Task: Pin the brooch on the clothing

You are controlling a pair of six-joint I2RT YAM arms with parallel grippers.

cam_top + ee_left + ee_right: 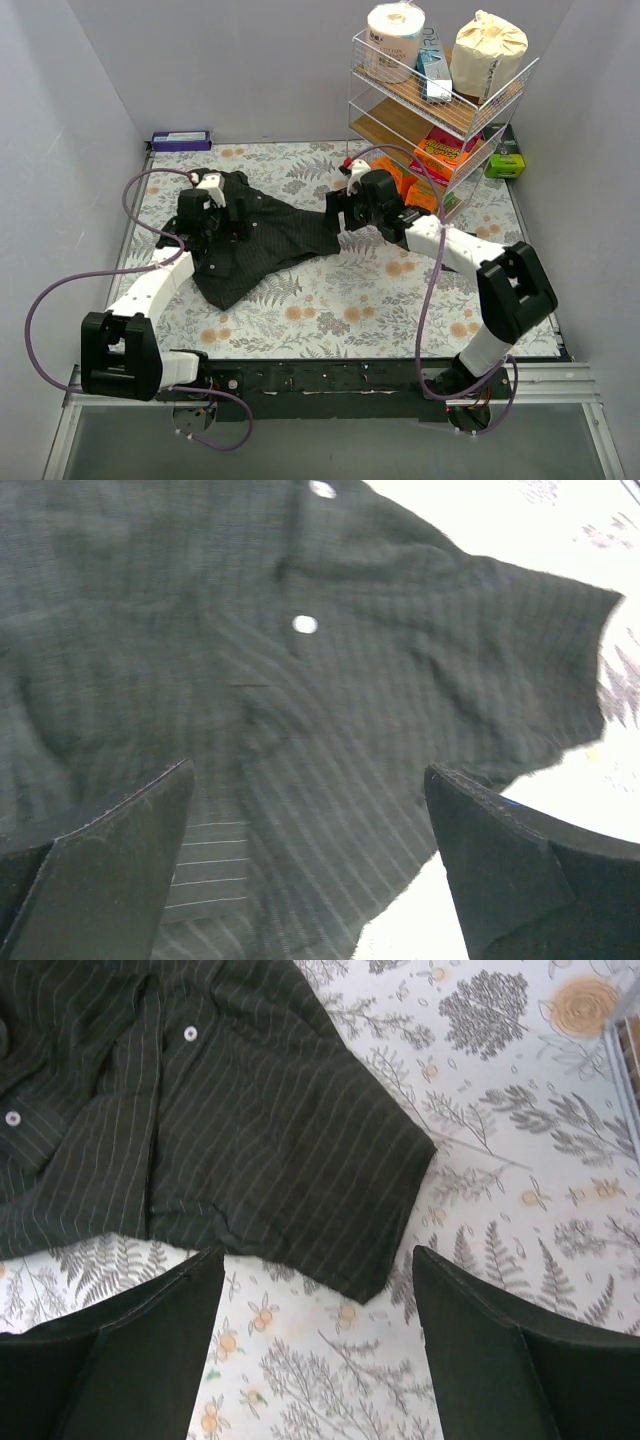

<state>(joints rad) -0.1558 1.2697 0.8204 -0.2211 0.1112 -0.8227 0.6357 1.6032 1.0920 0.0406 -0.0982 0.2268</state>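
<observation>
Shirt [270, 235], black and pinstriped, lies crumpled on the floral bench [350, 300], left of centre in the overhead view. Left tool [310, 865] hangs over the buttoned front, fingers spread wide with nothing between them; a white button [305, 624] shows higher in the frame. Right tool [315, 1345] is likewise spread and empty, just past the edge of a short sleeve [380, 1190] at mid-frame. Brooch cannot be made out in any view. Wire rack [440, 90] stands upper right.

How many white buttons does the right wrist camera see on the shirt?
2. One button sits near the top of the shirt; the other button at the picture's left edge. Folds may hide more.
</observation>
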